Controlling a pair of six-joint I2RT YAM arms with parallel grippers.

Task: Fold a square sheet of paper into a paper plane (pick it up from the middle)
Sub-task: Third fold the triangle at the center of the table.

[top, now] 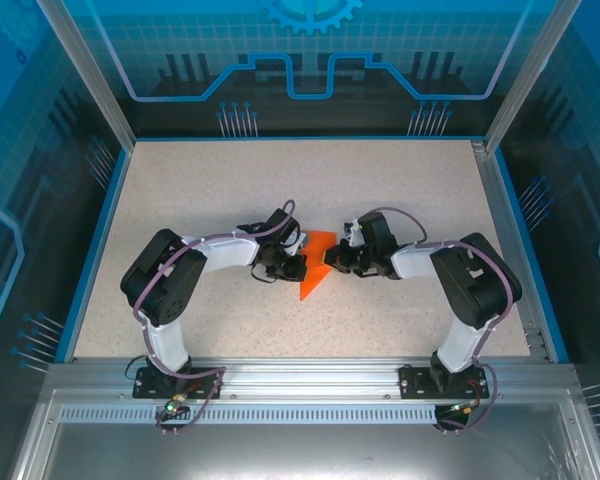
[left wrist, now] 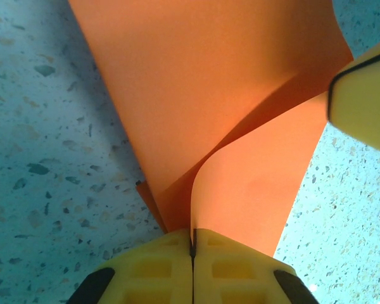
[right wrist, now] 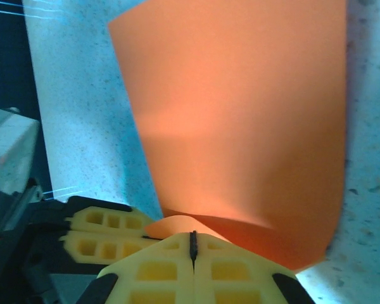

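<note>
While my left hand (left wrist: 192, 244) and my right hand (right wrist: 192, 244) each pinch the thin bright orange square sheet of paper (top: 312, 282), part-folded at the speckled desk's (top: 200, 190) middle, an uneven pull could tear it or skew the crease.

bench (top: 220, 190): speckled beige top, grey flecks. blue edging (top: 92, 250) runs along its left, far and right sides. aluminium rail (top: 310, 378) across the near edge. slanted aluminium posts (top: 85, 70) at the far corners. blue gear graphic (top: 310, 12) on the back panel.
</note>
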